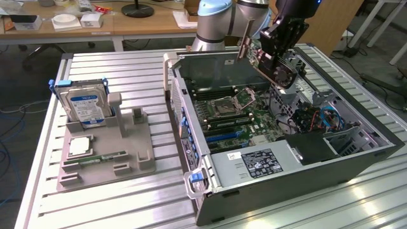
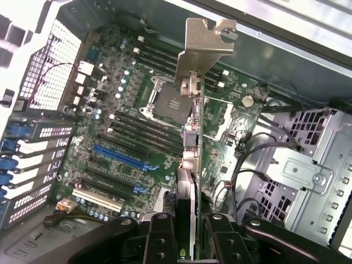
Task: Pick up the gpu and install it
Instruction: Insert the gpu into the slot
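Note:
The gpu (image 1: 283, 72) hangs tilted in the air above the open computer case (image 1: 286, 191), its silvery bracket (image 1: 243, 47) pointing toward the case's back wall. My gripper (image 1: 275, 55) is shut on the card from above. In the wrist view the gpu (image 2: 190, 165) shows edge-on between my fingers (image 2: 164, 239), with the bracket (image 2: 202, 47) at its far end and my gripper (image 2: 190, 245) clamped on the card's body. Below it lies the motherboard (image 2: 110, 132), with a blue expansion slot (image 2: 124, 157) beside the card's line. The card touches nothing in the case.
Cables (image 1: 327, 119) and a drive cage fill the case's side on the exterior view's right, with a power supply (image 1: 254, 162) at its near end. On the exterior view's left, a grey holder (image 1: 108, 143) carries a hard drive (image 1: 86, 105), a memory stick (image 1: 102, 157) and a processor chip (image 1: 79, 145).

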Robot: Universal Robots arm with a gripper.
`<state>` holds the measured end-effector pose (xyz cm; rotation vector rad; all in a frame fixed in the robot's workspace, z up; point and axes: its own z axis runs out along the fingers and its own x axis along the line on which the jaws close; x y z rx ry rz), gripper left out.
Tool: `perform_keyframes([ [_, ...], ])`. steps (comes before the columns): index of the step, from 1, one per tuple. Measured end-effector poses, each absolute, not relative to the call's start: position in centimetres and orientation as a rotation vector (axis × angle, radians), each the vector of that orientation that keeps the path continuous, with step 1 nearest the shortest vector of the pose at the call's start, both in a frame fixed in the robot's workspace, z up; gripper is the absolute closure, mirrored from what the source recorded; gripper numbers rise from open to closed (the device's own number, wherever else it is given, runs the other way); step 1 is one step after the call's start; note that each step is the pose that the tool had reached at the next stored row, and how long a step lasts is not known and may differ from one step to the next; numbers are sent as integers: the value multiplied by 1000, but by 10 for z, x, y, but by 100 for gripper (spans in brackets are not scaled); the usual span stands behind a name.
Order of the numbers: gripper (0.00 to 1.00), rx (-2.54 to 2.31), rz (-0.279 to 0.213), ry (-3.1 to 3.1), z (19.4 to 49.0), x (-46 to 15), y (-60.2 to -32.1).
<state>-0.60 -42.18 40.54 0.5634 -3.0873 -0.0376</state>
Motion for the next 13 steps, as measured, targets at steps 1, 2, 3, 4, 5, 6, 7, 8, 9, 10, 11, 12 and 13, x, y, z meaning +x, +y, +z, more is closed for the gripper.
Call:
perform_keyframes([
  [1,74,575,-38,-3085,405,-6,-422],
  [2,74,587,-38,-3083,405,-6,-422],
  [3,74,598,-38,-3080,405,-6,-422],
  [4,74,610,-38,-3078,405,-6,-422],
  [5,74,622,-38,-3076,405,-6,-422],
  [6,74,634,-38,-3073,405,-6,-422],
  [7,74,645,-38,-3071,405,-6,-422],
  [8,74,657,-38,-3068,405,-6,-422],
  [9,74,668,-38,-3066,405,-6,-422],
  [10,74,680,-38,-3063,405,-6,-422],
  [11,74,691,-38,-3060,405,-6,-422],
  [12,74,702,-38,-3058,405,-6,-422],
  [13,74,714,-38,-3055,405,-6,-422],
])
